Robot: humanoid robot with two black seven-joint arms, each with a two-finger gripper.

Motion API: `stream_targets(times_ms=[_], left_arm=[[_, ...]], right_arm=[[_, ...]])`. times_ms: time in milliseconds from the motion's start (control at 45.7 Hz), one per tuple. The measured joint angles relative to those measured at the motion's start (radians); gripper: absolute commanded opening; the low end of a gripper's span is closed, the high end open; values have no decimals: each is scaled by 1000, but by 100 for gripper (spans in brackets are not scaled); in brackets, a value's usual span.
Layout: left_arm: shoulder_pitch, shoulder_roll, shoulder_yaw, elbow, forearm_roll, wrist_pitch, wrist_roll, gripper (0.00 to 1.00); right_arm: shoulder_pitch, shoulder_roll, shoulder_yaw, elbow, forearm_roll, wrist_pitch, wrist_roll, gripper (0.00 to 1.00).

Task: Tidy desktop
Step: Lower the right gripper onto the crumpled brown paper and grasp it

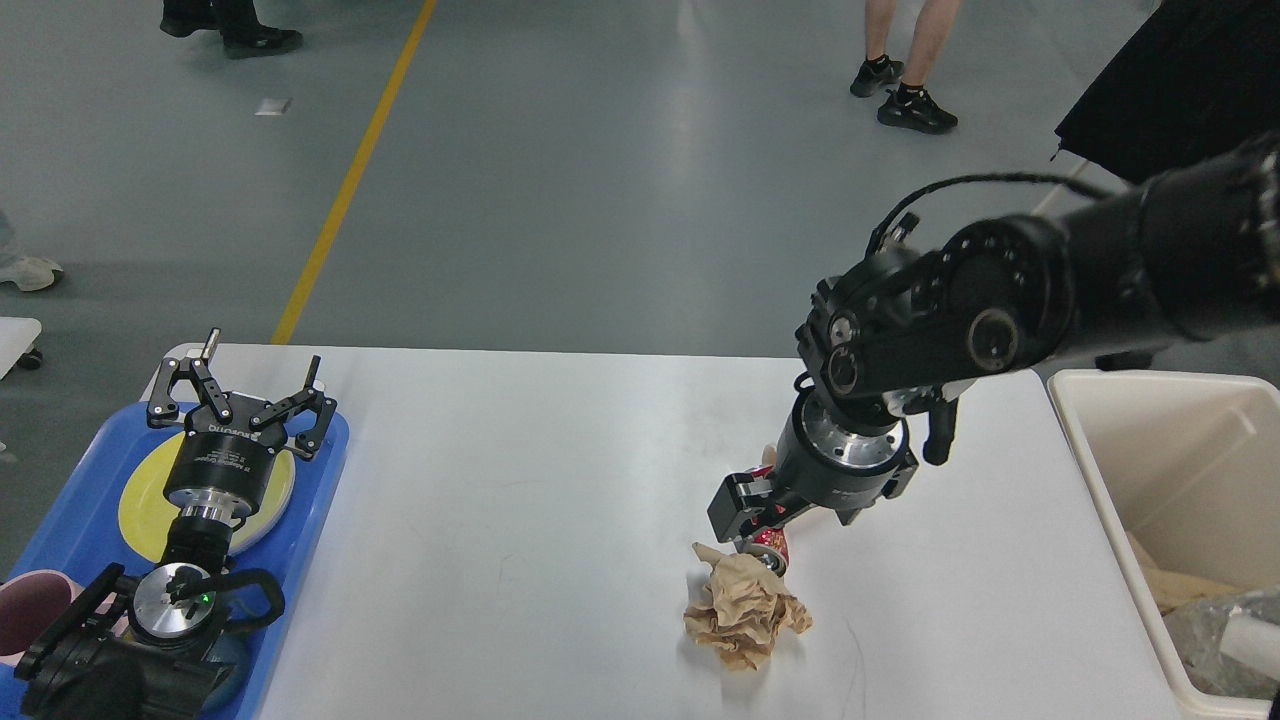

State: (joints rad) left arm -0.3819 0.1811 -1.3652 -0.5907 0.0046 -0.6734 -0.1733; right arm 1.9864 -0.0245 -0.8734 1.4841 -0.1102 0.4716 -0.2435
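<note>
The white desktop [520,480] carries a crumpled ball of brown paper [745,615] and, just behind it, a crushed red can [771,546] of which only the lower end shows. My right gripper [775,510] points down right over the can, and its body hides most of a white paper cup, whose rim edge [768,455] peeks out. How far its fingers are apart cannot be made out. My left gripper [245,385] stands open over the far end of a blue tray [310,520], holding nothing.
On the blue tray lie a yellow plate [140,510] and, at the near left, a dark pink cup [25,610]. A cream bin [1075,420] with paper and plastic wrap [1220,620] in it stands off the desktop's right end. People's legs [905,60] stand on the floor beyond.
</note>
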Motion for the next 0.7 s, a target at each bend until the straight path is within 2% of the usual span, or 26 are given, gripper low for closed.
stream_targets(times_ms=[109,350,701], left_arm=[[0,0,0,-1,0,0,0,97],[0,0,0,-1,0,0,0,97],[0,0,0,0,0,-3,0,97]], right_arm=[[-129,77,26,-106,-54,-61,-1,100],[-359,180,27,-318,-74,-111,-6,100],[-521,198,-23,-409,-169,-158,-18,100]])
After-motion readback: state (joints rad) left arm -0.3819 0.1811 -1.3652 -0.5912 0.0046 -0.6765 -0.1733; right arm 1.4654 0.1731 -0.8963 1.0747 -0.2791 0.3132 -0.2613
